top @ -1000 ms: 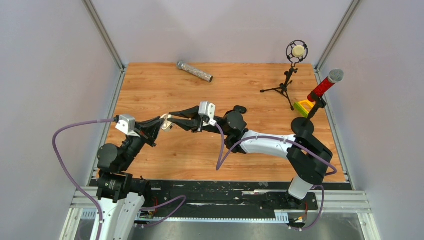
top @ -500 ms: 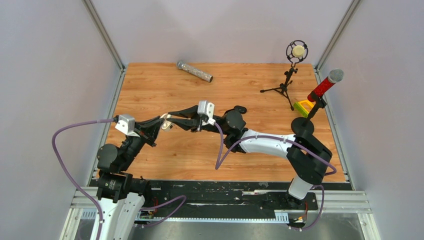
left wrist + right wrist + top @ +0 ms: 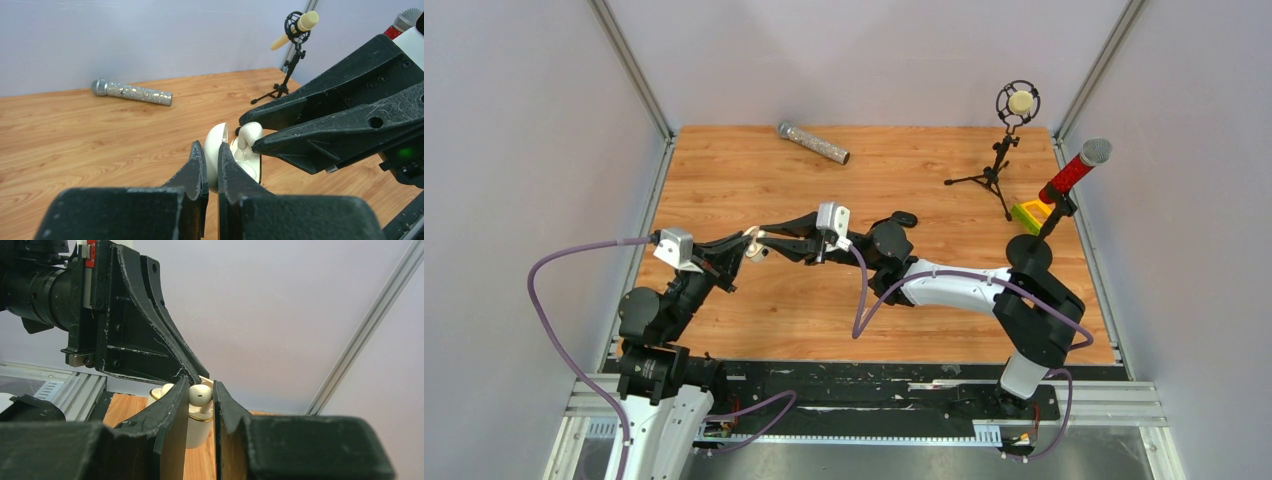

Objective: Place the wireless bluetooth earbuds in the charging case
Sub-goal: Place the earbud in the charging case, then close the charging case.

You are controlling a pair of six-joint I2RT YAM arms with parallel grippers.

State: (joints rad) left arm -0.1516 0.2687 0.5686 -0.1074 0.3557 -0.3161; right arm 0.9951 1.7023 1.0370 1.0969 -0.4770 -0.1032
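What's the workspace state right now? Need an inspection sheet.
surface: wooden tabletop, no damage seen
job's things: charging case with its lid open; white earbud at its opening, seating unclear; other earbud in the case
clutter: glitter microphone lying at the back; tripod microphone; red microphone on a stand; yellow-green block
grippers: left gripper shut on the case lid; right gripper fingers pinch the earbud
cables: purple cables loop off both wrists
surroundings: grey walls, metal frame

The left pincer and right pincer meet tip to tip above the left middle of the desk, with no gap between. Behind them bare wood runs open to the silver microphone. The tripod microphone, red microphone and yellow block crowd the right rear corner.
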